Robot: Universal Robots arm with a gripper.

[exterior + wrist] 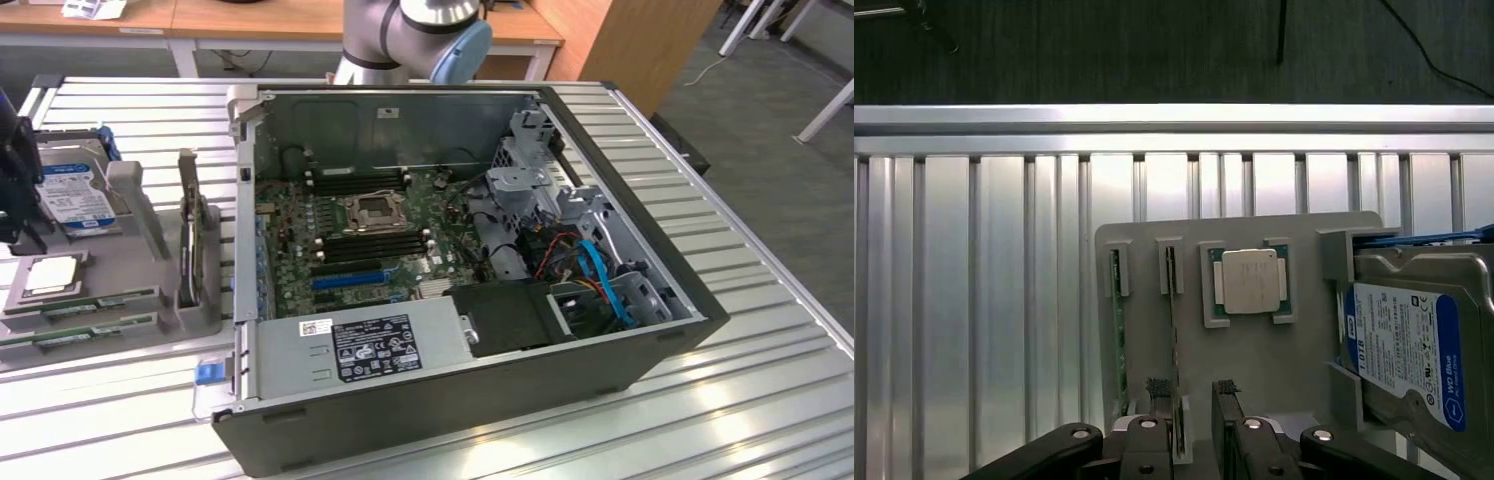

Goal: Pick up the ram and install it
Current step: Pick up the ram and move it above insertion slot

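Ram green — hard drive silver, blue label — tray plain grey

The arm, beyond the computer case, is a silver-grey tube with a rounded pale-blue joint cap. The gripper is black, with jointed links, round silver screws and ribbed fingertips.

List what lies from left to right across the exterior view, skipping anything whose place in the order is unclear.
From the left: hard drive with blue label → grey upright stand → processor socket → blue cables.
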